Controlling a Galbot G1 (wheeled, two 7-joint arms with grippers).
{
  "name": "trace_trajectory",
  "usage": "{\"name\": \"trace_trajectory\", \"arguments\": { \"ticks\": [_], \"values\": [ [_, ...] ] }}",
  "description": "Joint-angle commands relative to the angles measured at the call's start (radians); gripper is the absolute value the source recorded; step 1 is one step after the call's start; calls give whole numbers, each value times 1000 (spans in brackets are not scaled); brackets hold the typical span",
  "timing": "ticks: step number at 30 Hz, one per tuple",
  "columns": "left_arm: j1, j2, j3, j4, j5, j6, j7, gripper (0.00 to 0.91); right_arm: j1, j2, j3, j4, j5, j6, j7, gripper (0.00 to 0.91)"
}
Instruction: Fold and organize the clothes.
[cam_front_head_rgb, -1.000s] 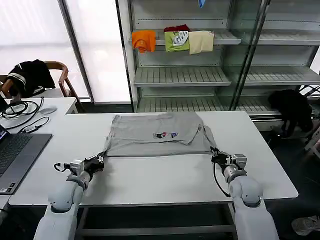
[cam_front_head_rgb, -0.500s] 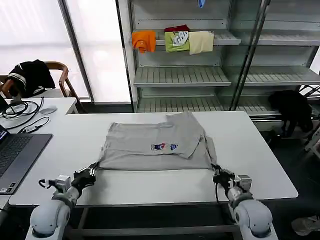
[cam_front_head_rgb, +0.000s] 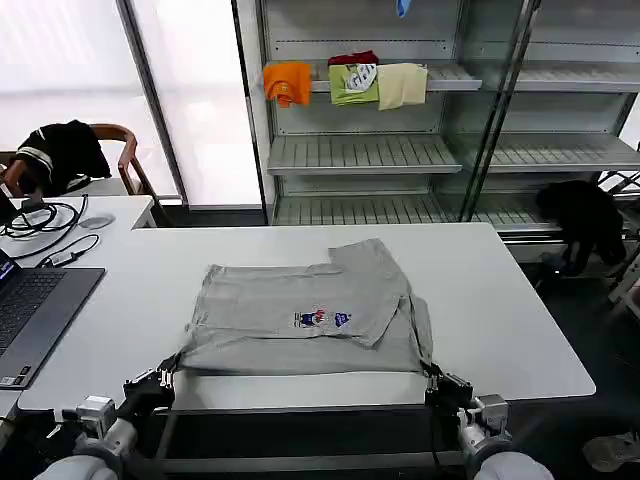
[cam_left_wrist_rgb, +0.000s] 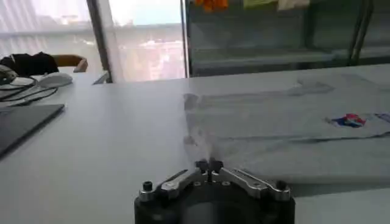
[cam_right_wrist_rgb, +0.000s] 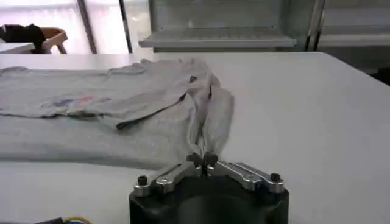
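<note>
So both sets of jaws are pinched tight on fabric here. The left gripper (cam_left_wrist_rgb: 208, 165) has its jaws closed on the near-left corner of the light grey short-sleeved shirt with the small multicoloured chest print (cam_front_head_rgb: 310, 310), and the right gripper (cam_right_wrist_rgb: 202, 161) is clamped the same way on the near-right corner, where the cloth bunches into a narrow strand. In the head view the left gripper (cam_front_head_rgb: 165, 376) and right gripper (cam_front_head_rgb: 434, 378) both sit right at the near edge of the white desk (cam_front_head_rgb: 520, 320), one per corner.

The bit that matters: the shirt lies straight ahead of both jaws, stretching away from the robot toward the far side of the desk, with its long axis running left to right between the two grippers. Neither arm is really nearer, they're on it symmetrically. My guess is whatever comes next has to be done by both arms in step, or the hem goes crooked. The right side is already doubled over, with the chest print (cam_front_head_rgb: 325, 320) uncovered.

The desk around the shirt is smooth and bare. A dark laptop (cam_front_head_rgb: 35, 310) sits on the neighbouring desk to the left, well apart, and a metal shelf unit (cam_front_head_rgb: 365, 150) behind holds folded orange, green and cream clothes (cam_front_head_rgb: 345, 80).
</note>
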Motion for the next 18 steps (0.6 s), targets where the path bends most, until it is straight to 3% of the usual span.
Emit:
{"name": "trace_trajectory", "arguments": {
  "ticks": [1, 6, 10, 14, 18],
  "values": [
    [92, -37, -19, -86, 10, 4, -83, 907, -57, 9, -1, 45, -12, 2, 28, 907],
    [58, -78, -39, -159, 22, -12, -112, 907, -28, 30, 8, 113, -20, 43, 63, 907],
    [-32, -91, -53, -190, 17, -12, -97, 907, 78, 42, 18, 131, -105, 96, 38, 907],
    [-215, -59, -20, -132, 17, 9, -51, 907, 270, 61, 8, 71, -113, 75, -4, 907],
    [-420, -21, 63, 28, -9, 44, -42, 907, 547, 111, -35, -143, -70, -6, -25, 907]
  ]
}}
